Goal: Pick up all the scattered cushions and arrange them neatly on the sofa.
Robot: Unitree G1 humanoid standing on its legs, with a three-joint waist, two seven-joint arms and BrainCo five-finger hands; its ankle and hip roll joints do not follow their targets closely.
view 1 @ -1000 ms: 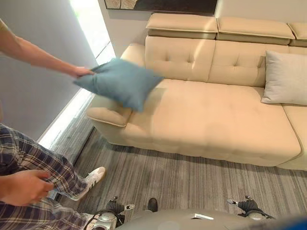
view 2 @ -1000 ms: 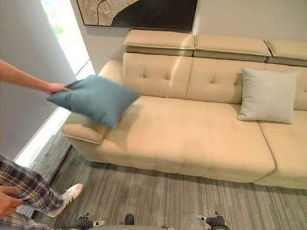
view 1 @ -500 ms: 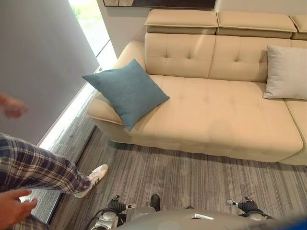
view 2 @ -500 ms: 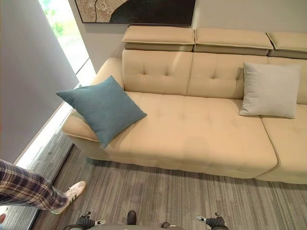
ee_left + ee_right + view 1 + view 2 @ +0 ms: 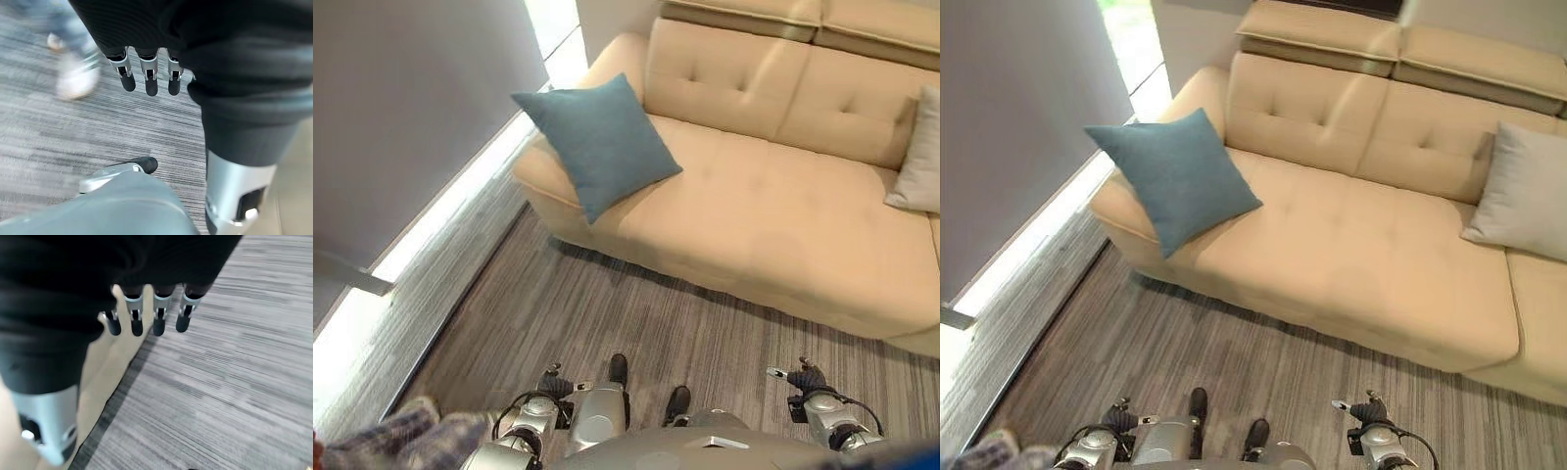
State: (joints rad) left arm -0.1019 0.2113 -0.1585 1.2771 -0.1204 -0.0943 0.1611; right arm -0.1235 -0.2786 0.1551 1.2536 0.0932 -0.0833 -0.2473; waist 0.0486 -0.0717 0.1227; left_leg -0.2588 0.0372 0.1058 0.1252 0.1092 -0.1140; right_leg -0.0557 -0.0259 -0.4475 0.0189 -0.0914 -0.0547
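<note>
- I judge I am at the very start of a pick: nothing is in either of my hands, and the teal cushion (image 5: 1175,176) is the one out of place.
- It lies askew, one corner pointing up, propped over the left armrest end of the beige sofa (image 5: 1361,245), part on the seat and part on the arm.
- A pale grey cushion (image 5: 1523,191) already stands upright against the backrest toward the sofa's right end; I would leave it alone.
- My left hand (image 5: 146,81) hangs low by my side over the striped carpet (image 5: 636,323), fingers straight and relaxed, holding nothing.
- My right hand (image 5: 156,313) hangs the same way on the other side, fingers loose and empty.
- The teal cushion is well apart from both hands, ahead of me and to my left, with carpet between us.
- Next, I think I must step closer to the sofa's left end, raise a hand to the teal cushion, grip an edge and set it upright against the backrest.
</note>
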